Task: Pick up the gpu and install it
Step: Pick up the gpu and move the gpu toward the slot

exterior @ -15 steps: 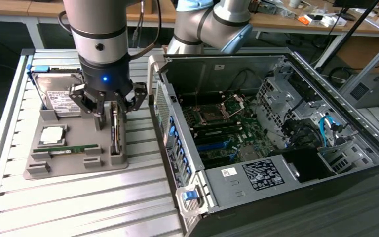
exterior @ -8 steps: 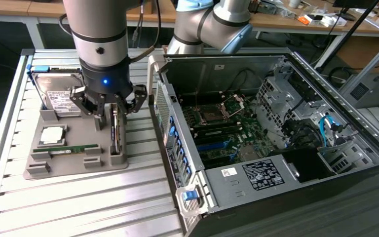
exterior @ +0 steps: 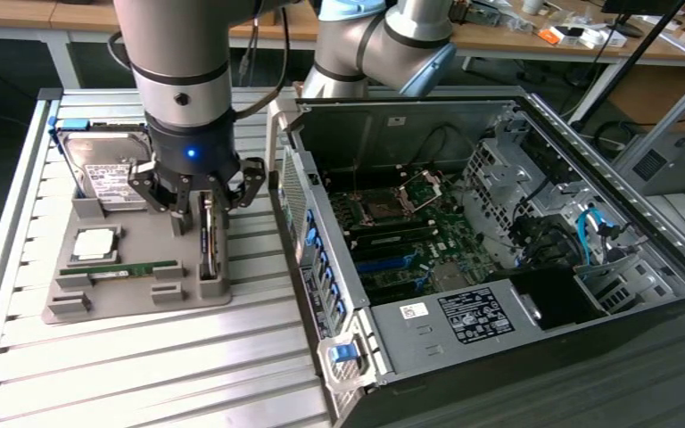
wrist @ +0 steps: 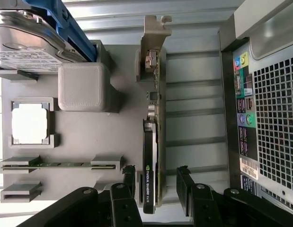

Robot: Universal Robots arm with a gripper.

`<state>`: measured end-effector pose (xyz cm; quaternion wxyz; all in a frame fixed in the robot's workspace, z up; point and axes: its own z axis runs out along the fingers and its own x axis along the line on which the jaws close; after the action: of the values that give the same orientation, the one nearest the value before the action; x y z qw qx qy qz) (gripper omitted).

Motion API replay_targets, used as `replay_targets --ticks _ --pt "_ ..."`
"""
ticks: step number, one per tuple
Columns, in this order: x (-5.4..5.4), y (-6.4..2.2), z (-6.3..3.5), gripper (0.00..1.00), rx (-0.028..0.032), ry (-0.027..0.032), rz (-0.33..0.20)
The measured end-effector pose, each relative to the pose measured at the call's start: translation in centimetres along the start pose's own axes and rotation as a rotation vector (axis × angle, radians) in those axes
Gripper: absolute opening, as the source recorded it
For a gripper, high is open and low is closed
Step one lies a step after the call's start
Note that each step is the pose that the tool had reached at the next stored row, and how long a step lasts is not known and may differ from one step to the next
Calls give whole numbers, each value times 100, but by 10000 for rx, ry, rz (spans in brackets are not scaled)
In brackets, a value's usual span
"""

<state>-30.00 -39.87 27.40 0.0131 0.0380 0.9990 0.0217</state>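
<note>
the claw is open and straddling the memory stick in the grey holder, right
No. The open claw straddles the gpu, standing on edge in the grey holder; the memory stick lies apart, untouched. The wrist view shows it.

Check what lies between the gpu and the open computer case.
A bare strip of slatted table separates the gpu from the computer case, seen in the wrist view; the open gripper straddles the gpu.

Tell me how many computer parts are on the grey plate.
4: the hard drive at one end, the processor beside it, the memory stick past that, and the gpu on edge, straddled by the open gripper. None seems hidden.
</note>
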Motion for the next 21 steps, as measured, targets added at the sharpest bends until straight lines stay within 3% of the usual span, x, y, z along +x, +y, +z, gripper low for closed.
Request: replay_targets --ticks 11,21 --pt "19 225 108 48 3 0 -3" --pt "29 301 253 48 3 1 -2"
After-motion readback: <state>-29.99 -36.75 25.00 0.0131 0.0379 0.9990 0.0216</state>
